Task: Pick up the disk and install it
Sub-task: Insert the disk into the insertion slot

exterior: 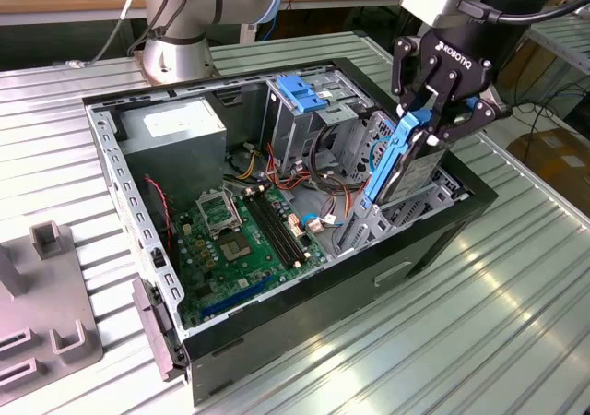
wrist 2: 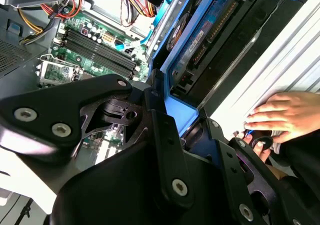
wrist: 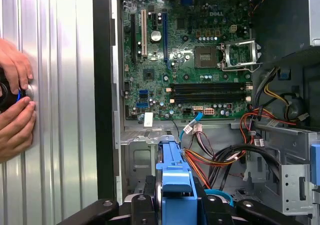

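The disk (exterior: 417, 168) is a silver-grey drive framed by bright blue rails. It stands on edge, tilted, with its lower end inside the metal bay (exterior: 361, 226) at the open computer case's corner on the exterior view's right. My gripper (exterior: 433, 124) is shut on the disk's upper end, one black finger on each side. In the first wrist view the blue rail (wrist: 175, 167) runs away from the fingers (wrist: 144, 199) toward the bay floor. In the second wrist view the disk (wrist 2: 210, 32) reaches down past the case wall, with its blue end (wrist 2: 181, 110) between the fingers.
The open case (exterior: 230, 341) holds a green motherboard (exterior: 240, 235), a grey power-supply box (exterior: 180, 124), loose cables (exterior: 327, 180) and a drive cage with a blue latch (exterior: 300, 92). A person's hands (wrist: 15, 102) rest on the ribbed table beside the case. A grey fixture (exterior: 46, 295) sits on the exterior view's left.
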